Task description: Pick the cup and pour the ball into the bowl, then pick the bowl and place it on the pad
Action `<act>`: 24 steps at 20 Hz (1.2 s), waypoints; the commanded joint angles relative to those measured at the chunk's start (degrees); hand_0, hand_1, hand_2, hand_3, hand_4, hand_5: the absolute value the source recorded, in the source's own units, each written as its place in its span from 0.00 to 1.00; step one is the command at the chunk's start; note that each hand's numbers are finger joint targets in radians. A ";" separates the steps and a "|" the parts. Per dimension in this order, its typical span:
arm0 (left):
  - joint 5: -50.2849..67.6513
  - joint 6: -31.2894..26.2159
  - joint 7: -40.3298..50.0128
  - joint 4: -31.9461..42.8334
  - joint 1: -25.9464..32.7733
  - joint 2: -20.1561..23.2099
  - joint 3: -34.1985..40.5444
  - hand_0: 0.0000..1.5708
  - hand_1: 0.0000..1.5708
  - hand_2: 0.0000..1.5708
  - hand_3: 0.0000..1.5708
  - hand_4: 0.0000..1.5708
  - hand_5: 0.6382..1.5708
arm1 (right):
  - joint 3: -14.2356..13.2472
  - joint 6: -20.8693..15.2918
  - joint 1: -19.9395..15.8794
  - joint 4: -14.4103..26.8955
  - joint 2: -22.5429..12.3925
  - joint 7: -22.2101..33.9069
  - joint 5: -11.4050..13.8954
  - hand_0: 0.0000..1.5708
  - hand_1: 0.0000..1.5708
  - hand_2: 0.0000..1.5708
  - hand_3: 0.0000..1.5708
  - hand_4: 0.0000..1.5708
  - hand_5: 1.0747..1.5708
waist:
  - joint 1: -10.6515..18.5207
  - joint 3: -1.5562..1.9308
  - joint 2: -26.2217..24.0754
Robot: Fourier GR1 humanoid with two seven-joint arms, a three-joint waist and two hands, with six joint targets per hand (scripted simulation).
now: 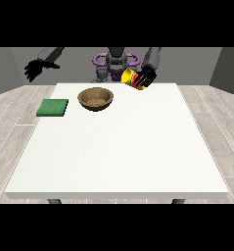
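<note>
cup | yellow, red-banded, tilted, partly hidden by fingers curled round it, hand at view's right, 1 o'clock above tabletop | ball not made out | bowl 11 o'clock | pad 10 o'clock | other hand raised, fingers spread

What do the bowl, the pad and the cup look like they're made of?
The bowl looks like wood: matte brown, with a lighter speckled inside. The pad looks like a soft foam or fabric mat: flat, matte green, no shine; which one is unclear. The cup, held by the robot hand at the view's right, looks like plastic: bright yellow with some red, though mostly covered.
</note>
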 commanded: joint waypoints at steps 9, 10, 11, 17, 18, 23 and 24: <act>-20.12 -1.00 19.10 -4.14 -3.08 -4.60 -10.02 0.84 0.84 1.00 1.00 0.65 1.00 | -2.50 4.88 2.12 9.01 -3.84 -7.21 -0.48 0.00 0.00 0.00 0.00 0.00 0.96 | 2.70 -0.06 -0.93; -19.95 -5.19 19.71 -7.03 -2.79 -3.88 -10.46 0.81 0.81 1.00 1.00 0.64 1.00 | -2.87 3.26 2.86 11.34 -3.75 -6.87 0.00 0.00 0.00 0.00 0.00 0.00 0.96 | 4.88 -0.07 -2.52; -22.92 -3.92 22.35 -5.63 -5.05 -5.02 -10.92 0.77 0.77 1.00 1.00 0.62 1.00 | -2.43 2.29 0.58 10.04 -3.57 -6.58 0.17 0.00 0.00 0.00 0.00 0.00 0.96 | 3.76 -0.08 -1.58; -28.69 -6.54 29.56 -6.09 -3.74 -5.36 -17.45 0.37 0.37 1.00 0.98 0.56 1.00 | 0.71 -0.94 -2.81 8.40 -1.13 -1.42 1.77 0.00 0.00 0.00 0.00 0.00 0.95 | 0.86 -0.14 -3.75; -29.50 -5.76 33.91 -6.59 -6.76 -5.37 -21.66 0.36 0.36 1.00 1.00 0.58 1.00 | -0.23 -0.94 -8.65 9.39 -3.17 1.18 0.82 0.00 0.00 0.00 0.00 0.00 0.93 | 0.54 -0.12 -0.97; -35.27 -11.92 36.43 -9.42 -9.70 -5.38 -25.10 0.35 0.35 1.00 1.00 0.56 1.00 | 0.01 0.16 -7.95 11.91 -4.78 -0.61 1.97 0.00 0.00 0.00 0.14 0.00 0.92 | 2.27 -0.07 -1.31; -36.38 -12.76 36.41 -8.96 -10.52 -5.38 -25.74 0.29 0.29 1.00 1.00 0.57 1.00 | 1.42 -4.61 -7.55 11.02 -0.76 -2.38 3.72 0.00 0.00 0.00 0.17 0.00 0.92 | 1.75 -0.09 -0.79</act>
